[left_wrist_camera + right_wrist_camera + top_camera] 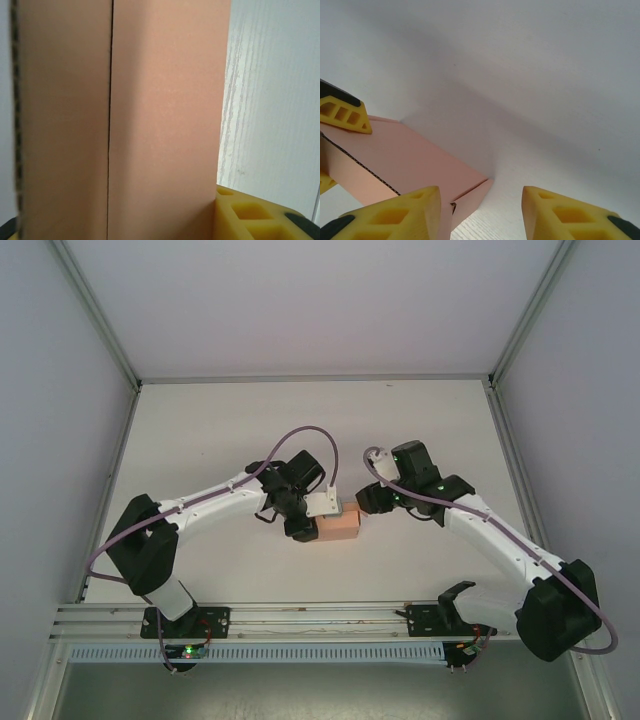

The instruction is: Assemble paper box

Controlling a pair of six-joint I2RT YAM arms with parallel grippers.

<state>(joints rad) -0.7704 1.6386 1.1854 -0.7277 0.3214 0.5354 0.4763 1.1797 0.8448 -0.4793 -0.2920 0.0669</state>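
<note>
On the tabletop, at its middle, lies the box; my left claw is clamped across its left end, my right claw stands partly open just beside the other end, gripping nothing

Salmon-pink thin-card rectangular box: mostly folded up into a small plain block, around the middle of the white table, long axis roughly left-right in the top view. In the left wrist view the box has a thin dark seam running the length of one face where two panels meet, and a dotted-looking cut edge at far left. In the right wrist view the box has an end flap still sticking out; can't tell if it's resting or lifted.
</note>
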